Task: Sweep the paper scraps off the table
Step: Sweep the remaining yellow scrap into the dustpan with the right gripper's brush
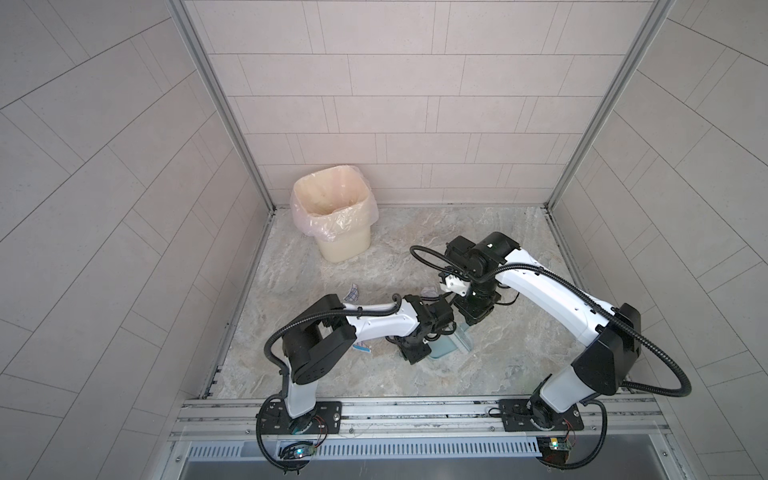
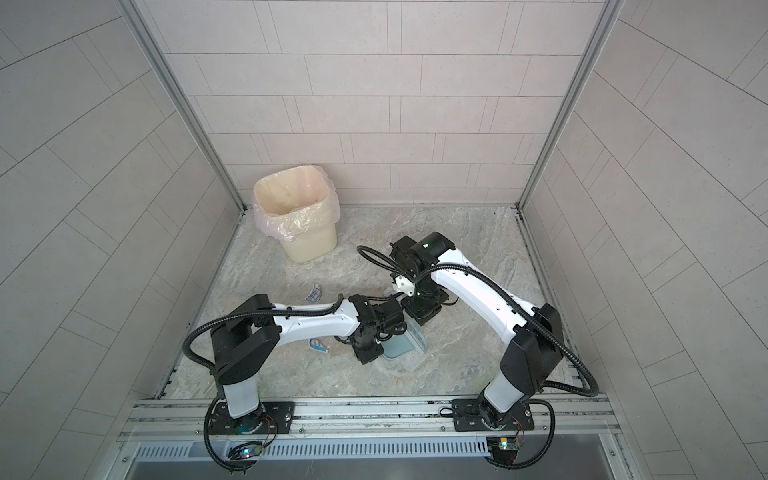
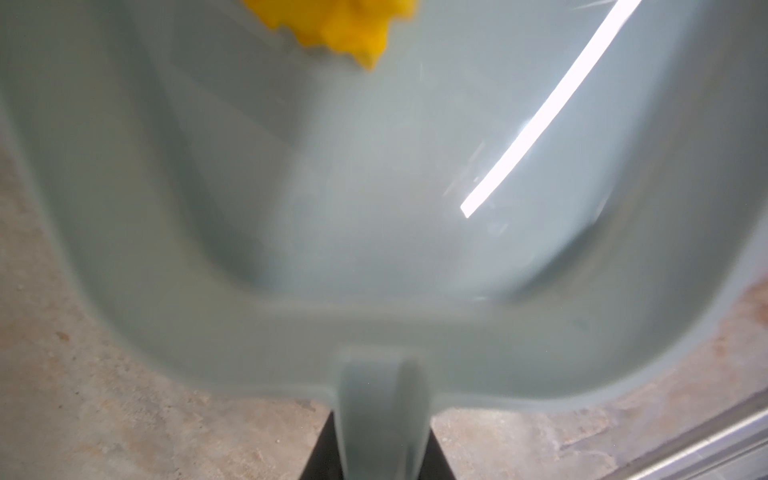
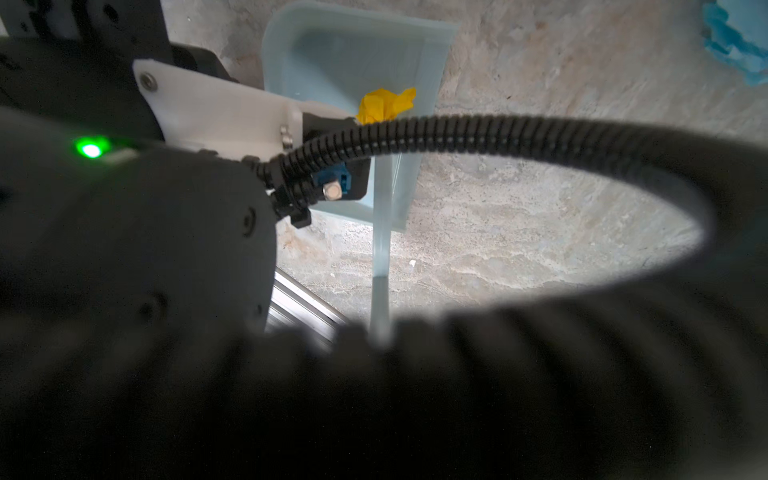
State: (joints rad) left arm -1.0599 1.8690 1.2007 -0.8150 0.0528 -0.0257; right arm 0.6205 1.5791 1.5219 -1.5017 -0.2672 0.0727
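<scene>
Far left, the grid scrap [image 1: 352, 294] lies loose on the table [image 1: 415, 249], nearer the left arm. The left gripper [image 3: 380, 453] narrowly clamps the dustpan [image 1: 451, 343] handle. The pan's long axis runs rightward, mouth facing away from that scrap, yellow scrap [image 4: 386, 106] inside. The right gripper [image 1: 469, 322], closed apparently on the brush [image 4: 380, 249], aims it at the mouth.

Lined bin [image 1: 332, 216] filling the far left corner of the counter [image 1: 490, 365], left arm [image 1: 374, 324] and right arm [image 1: 540, 286] meeting over the middle above the dustpan [image 1: 446, 347], bare counter far right and along the near edge, tiled walls [image 1: 124, 208] on three sides.
</scene>
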